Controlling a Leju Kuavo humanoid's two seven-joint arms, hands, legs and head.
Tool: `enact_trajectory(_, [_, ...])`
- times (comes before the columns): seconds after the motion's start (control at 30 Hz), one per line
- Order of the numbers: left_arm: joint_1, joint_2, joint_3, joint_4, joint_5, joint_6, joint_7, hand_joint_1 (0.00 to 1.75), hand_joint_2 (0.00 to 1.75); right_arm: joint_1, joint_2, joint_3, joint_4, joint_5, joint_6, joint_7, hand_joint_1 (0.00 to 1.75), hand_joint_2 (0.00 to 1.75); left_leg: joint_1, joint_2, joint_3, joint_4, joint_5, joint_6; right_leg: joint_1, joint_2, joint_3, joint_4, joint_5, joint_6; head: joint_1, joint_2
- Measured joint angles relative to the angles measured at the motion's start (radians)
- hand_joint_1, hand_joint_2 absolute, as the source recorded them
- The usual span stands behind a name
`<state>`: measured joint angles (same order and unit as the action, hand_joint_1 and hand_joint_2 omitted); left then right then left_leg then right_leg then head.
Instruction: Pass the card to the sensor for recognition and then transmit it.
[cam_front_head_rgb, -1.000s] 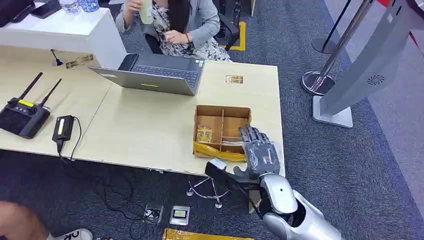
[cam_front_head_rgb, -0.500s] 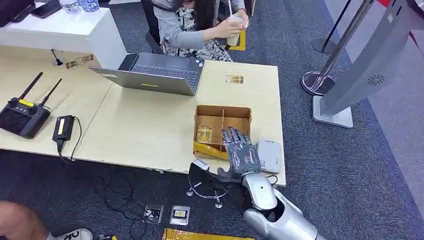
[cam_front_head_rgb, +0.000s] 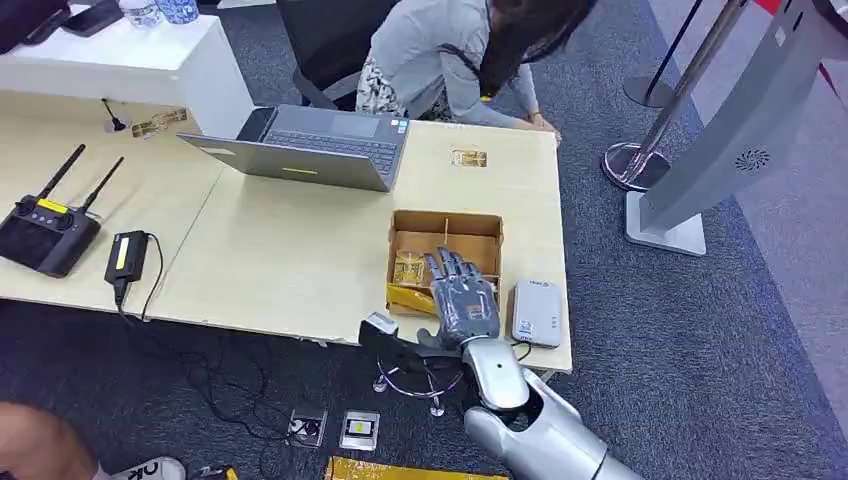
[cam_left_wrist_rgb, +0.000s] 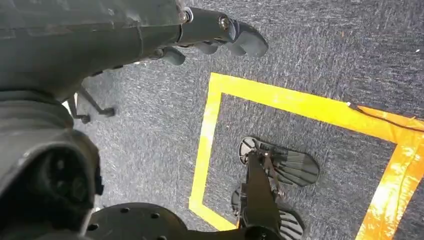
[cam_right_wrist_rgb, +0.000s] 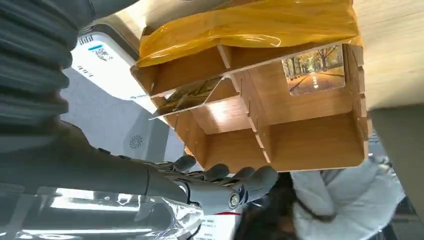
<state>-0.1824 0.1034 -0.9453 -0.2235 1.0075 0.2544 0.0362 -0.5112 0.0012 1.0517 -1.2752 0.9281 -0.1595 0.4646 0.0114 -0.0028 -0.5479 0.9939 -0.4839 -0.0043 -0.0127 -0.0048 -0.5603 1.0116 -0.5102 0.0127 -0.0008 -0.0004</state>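
A wooden divided box (cam_front_head_rgb: 445, 214) sits near the table's front right corner. A picture card (cam_front_head_rgb: 408, 268) lies in its near left compartment, and in the right wrist view this tree-picture card (cam_right_wrist_rgb: 314, 75) lies flat. A second card (cam_right_wrist_rgb: 192, 95) leans tilted in the neighbouring compartment. The white sensor (cam_front_head_rgb: 536, 312) lies right of the box. My right hand (cam_front_head_rgb: 464, 300) hovers over the box's near right part, fingers (cam_right_wrist_rgb: 225, 182) spread, holding nothing. My left hand (cam_left_wrist_rgb: 150, 35) hangs over the floor with nothing in it.
A person leans over the table's far right corner (cam_front_head_rgb: 470, 60). A laptop (cam_front_head_rgb: 310, 150) stands behind the box, and another card (cam_front_head_rgb: 468, 158) lies near the far edge. A radio controller (cam_front_head_rgb: 45, 230) and a charger (cam_front_head_rgb: 125, 255) lie at the left. A stanchion base (cam_front_head_rgb: 630, 165) stands on the carpet.
My right hand has moved left from the box's right edge to above its compartments, uncovering the white sensor. The person has bent forward over the table corner.
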Motion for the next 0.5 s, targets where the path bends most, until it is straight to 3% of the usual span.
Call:
enact_trajectory(0.23, [-0.004, -0.002, 0.0, 0.0, -0.002, 0.0, 0.001, 0.0, 0.0, -0.013, 0.013, 0.0, 0.048, 0.0, -0.008, -0.002, 0.0, 1.75, 0.0, 0.0, 0.0, 0.0, 0.0, 0.0, 0.0, 0.0, 0.0, 0.0, 0.0, 0.0, 0.0, 0.0])
enact_trajectory(0.27, [-0.004, -0.002, 0.0, 0.0, -0.002, 0.0, 0.001, 0.0, 0.0, -0.013, 0.013, 0.0, 0.051, 0.0, -0.01, -0.002, 1.52, 1.75, 0.0, 0.0, 0.0, 0.0, 0.0, 0.0, 0.0, 0.0, 0.0, 0.0, 0.0, 0.0, 0.0, 0.0])
enact_trajectory(0.4, [-0.005, -0.003, 0.0, 0.0, -0.005, -0.001, 0.005, 0.0, 0.0, -0.013, 0.013, 0.0, 0.059, 0.006, -0.01, 0.001, 1.48, 1.75, 0.0, 0.0, 0.0, 0.0, 0.0, 0.0, 0.0, 0.0, 0.0, 0.0, 0.0, 0.0, 0.0, 0.0])
enact_trajectory(0.47, [-0.005, -0.003, 0.0, 0.0, -0.005, -0.001, 0.006, 0.0, 0.0, -0.013, 0.013, 0.0, 0.064, 0.009, -0.01, 0.001, 1.75, 1.75, 0.0, 0.0, 0.0, 0.0, 0.0, 0.0, 0.0, 0.0, 0.0, 0.0, 0.0, 0.0, 0.0, 0.0])
enact_trajectory(0.5, [-0.005, -0.003, 0.0, 0.0, -0.005, -0.001, 0.006, 0.0, 0.0, -0.013, 0.013, -0.001, 0.067, 0.011, -0.01, -0.001, 1.75, 1.75, 0.0, 0.0, 0.0, 0.0, 0.0, 0.0, 0.0, 0.0, 0.0, 0.0, 0.0, 0.0, 0.0, 0.0])
